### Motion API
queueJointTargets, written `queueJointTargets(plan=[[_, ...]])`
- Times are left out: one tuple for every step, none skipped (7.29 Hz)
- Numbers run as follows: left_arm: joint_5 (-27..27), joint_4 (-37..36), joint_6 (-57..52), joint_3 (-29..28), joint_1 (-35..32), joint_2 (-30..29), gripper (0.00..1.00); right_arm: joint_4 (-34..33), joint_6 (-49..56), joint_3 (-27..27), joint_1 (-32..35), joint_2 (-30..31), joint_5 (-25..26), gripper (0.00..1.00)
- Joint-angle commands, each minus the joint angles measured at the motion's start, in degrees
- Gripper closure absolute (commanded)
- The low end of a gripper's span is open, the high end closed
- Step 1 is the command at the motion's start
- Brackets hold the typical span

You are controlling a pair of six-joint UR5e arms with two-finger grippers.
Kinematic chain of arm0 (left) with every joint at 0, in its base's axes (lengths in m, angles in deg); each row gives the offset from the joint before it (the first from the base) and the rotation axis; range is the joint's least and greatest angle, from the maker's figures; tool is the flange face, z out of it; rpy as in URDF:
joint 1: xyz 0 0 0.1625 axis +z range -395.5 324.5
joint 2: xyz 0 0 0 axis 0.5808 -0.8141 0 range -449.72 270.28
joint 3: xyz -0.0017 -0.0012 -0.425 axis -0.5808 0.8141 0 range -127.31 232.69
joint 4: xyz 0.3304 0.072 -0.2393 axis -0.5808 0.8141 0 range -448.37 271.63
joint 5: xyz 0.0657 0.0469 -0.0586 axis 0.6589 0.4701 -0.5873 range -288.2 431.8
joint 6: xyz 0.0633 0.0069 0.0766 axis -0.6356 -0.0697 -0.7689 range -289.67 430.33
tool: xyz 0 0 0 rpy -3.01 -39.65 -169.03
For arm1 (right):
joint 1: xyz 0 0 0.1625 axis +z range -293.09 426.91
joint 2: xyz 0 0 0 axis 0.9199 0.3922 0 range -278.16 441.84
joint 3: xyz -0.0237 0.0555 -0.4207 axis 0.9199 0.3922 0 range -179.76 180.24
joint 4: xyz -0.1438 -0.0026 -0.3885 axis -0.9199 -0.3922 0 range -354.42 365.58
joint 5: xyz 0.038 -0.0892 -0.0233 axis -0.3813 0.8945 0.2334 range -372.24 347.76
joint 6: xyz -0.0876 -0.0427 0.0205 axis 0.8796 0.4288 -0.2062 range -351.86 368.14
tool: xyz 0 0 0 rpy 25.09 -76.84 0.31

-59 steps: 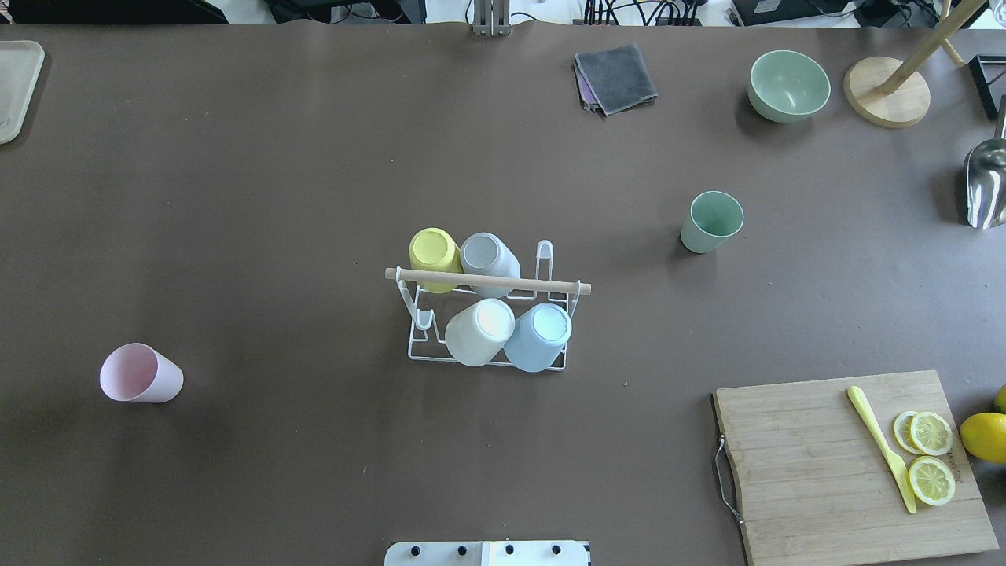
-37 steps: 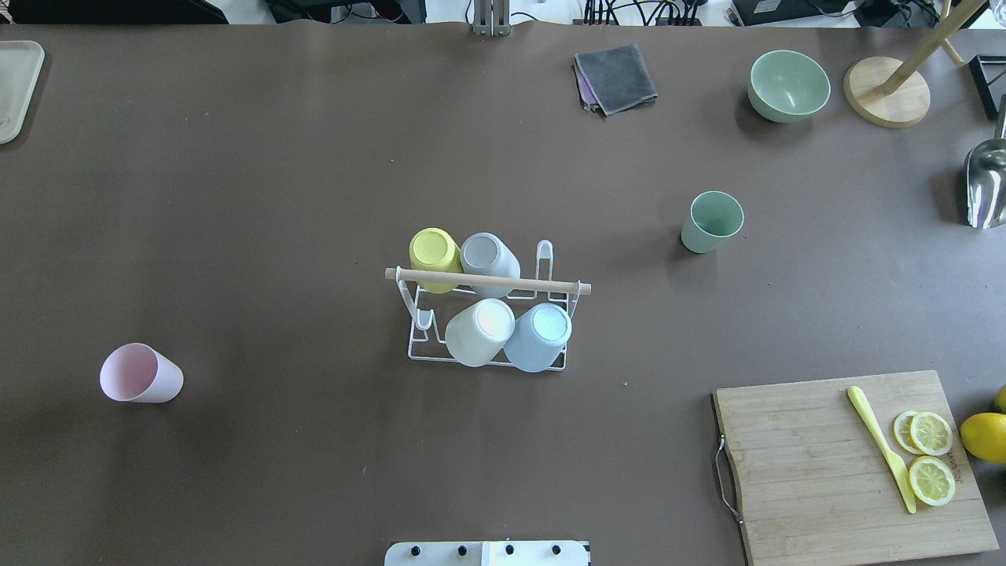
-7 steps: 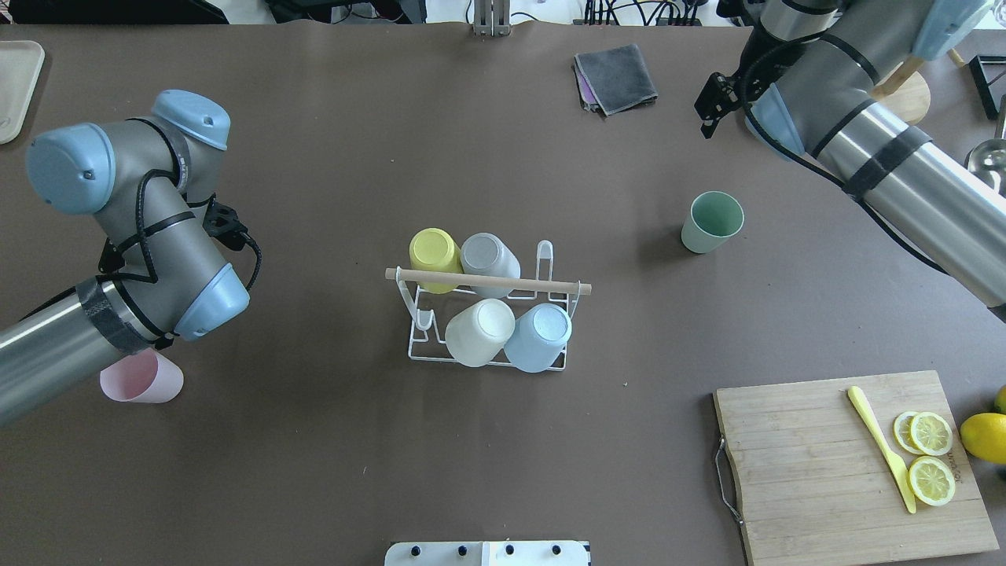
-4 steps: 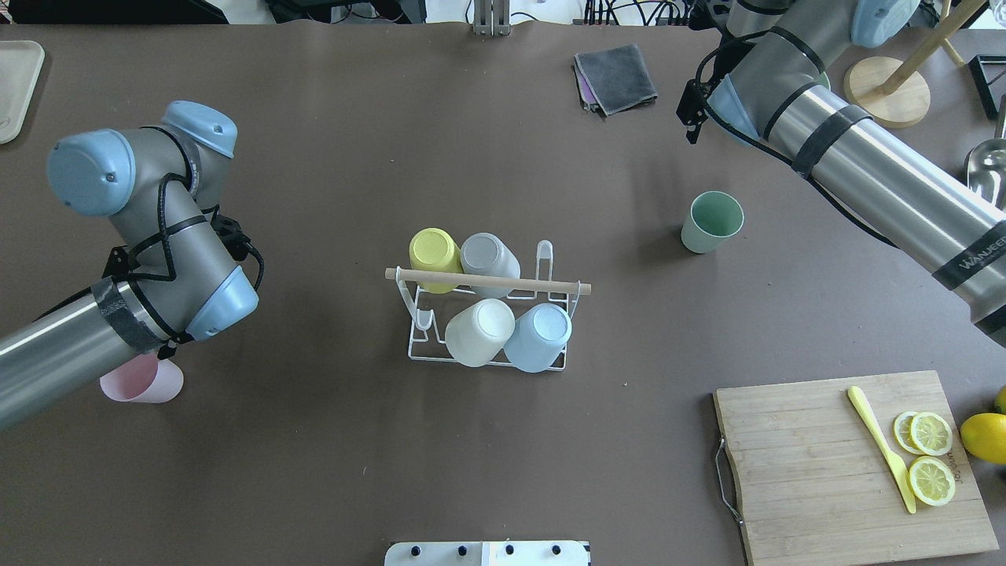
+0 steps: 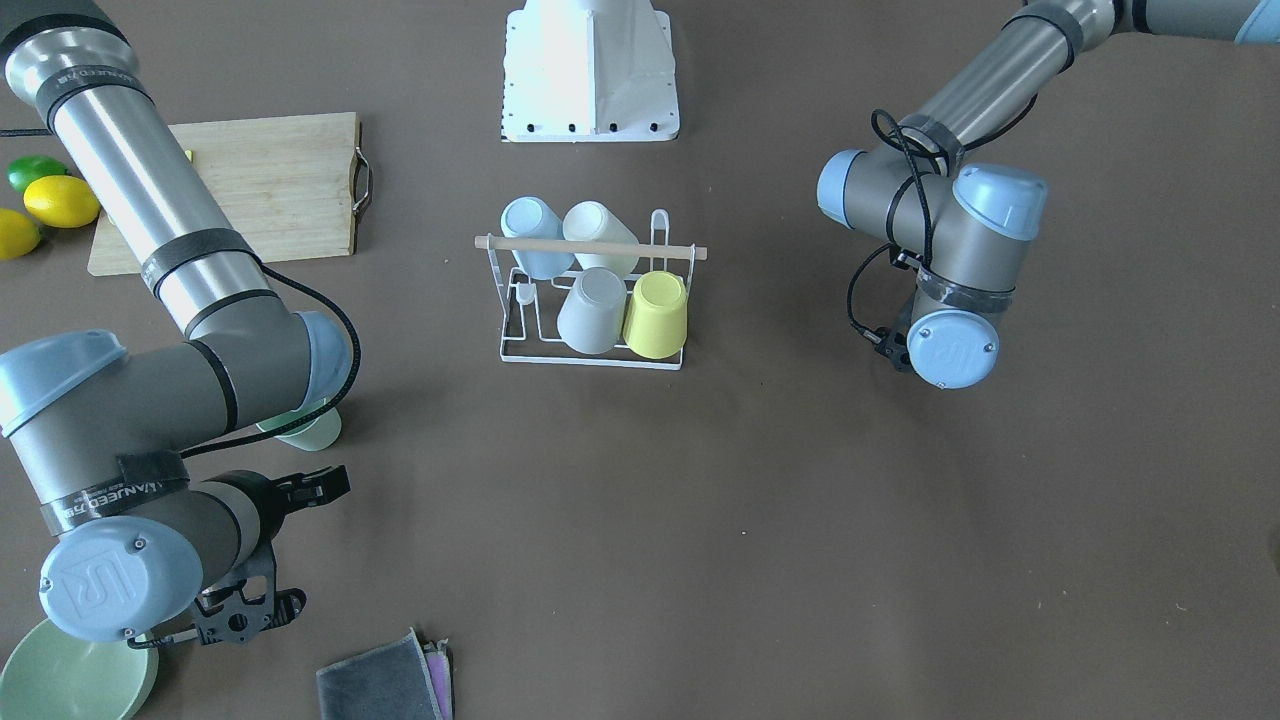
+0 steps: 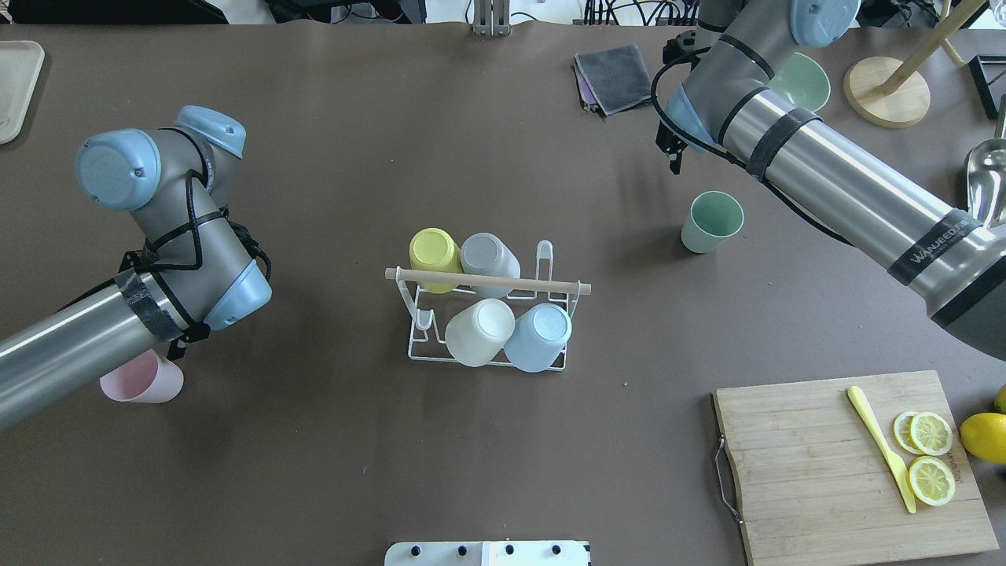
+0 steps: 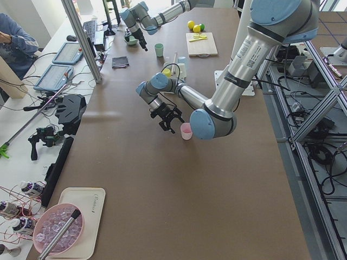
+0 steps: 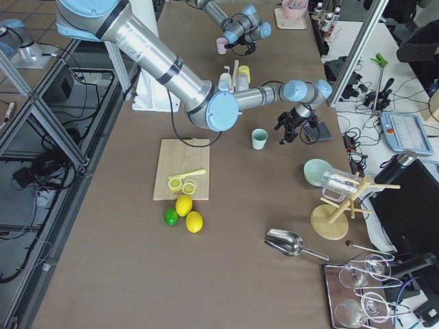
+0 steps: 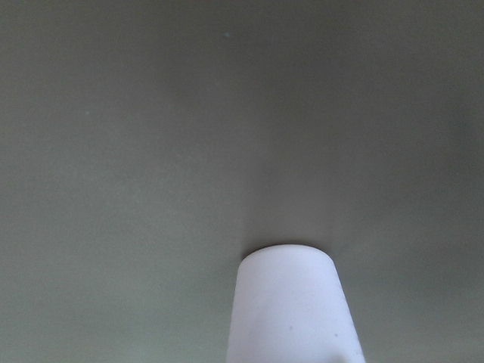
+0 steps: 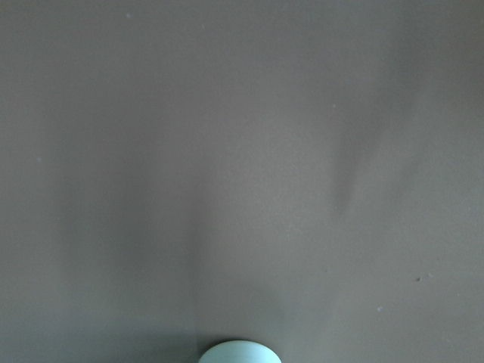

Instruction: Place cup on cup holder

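Observation:
The white wire cup holder (image 6: 487,358) with a wooden rod (image 6: 487,281) stands mid-table and carries yellow, grey, cream and blue cups upside down; it also shows in the front view (image 5: 592,357). A pink cup (image 6: 149,383) stands upright, partly under my left arm, and shows close up in the left wrist view (image 9: 291,302). My left gripper (image 7: 168,117) hangs just beside it, open. A green cup (image 6: 712,222) stands upright at the right. My right gripper (image 5: 245,612) hovers beyond it, open and empty.
A folded grey cloth (image 6: 615,77), a green bowl (image 6: 809,82) and a wooden stand (image 6: 886,94) sit at the far right. A cutting board (image 6: 817,472) with lemon slices and a yellow knife lies near right. A metal scoop (image 6: 986,185) is at the right edge.
Both arms have come into view. The left arm has swung right above the pink cup. The right arm has moved left and nearer the green cup. No cup has moved.

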Motion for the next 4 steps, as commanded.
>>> queueJointTargets(plan=[[-0.32, -2.06, -1.04, -2.01, 0.01, -0.24, 0.02, -3.93, 4.56, 3.36, -0.05, -1.25, -0.18, 0.00], [-3.19, -3.47, -1.31, -2.19, 0.01, -0.24, 0.02, -4.72, 6.49, 6.43, -0.05, -2.91, -0.18, 0.00], [-4.96, -4.01, -1.22, -2.45, 0.18, -0.15, 0.02, -4.73, 6.51, 8.29, -0.05, -3.71, -0.71, 0.00], [-7.24, -5.32, -1.66, -4.45, 0.19, -0.15, 0.02, -4.73, 6.51, 9.96, -0.05, -4.24, -2.97, 0.00]])
